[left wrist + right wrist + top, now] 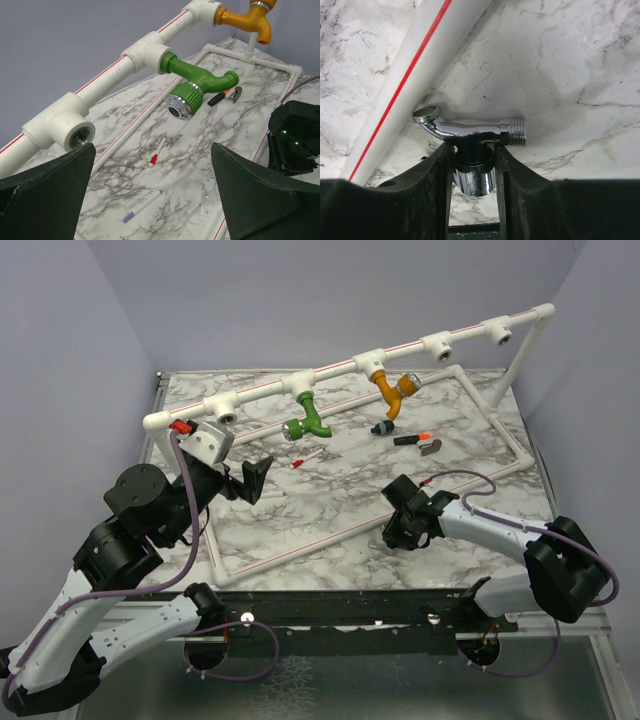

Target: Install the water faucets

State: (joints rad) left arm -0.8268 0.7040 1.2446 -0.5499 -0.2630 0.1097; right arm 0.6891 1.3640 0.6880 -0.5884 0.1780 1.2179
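Note:
A green faucet (308, 420) (200, 82) and a mustard-orange faucet (390, 390) (245, 20) hang from tee joints on the raised white pipe rail (330, 370). A grey metal faucet (470, 127) lies on the marble beside a low white pipe (405, 85). My right gripper (392, 536) (474, 147) is shut on its stubby body, both fingers touching it. In the top view the gripper hides that faucet. My left gripper (255, 480) (152, 150) stands wide open and holds nothing, just below an empty tee joint (75, 132) (222, 410).
A red-tipped pen (157, 150) (305, 458) and a purple-tipped pen (142, 206) lie on the marble under the left gripper. A small black part (380, 427) and a black-and-orange piece (410, 438) lie near the orange faucet. A white pipe frame (500, 430) borders the table.

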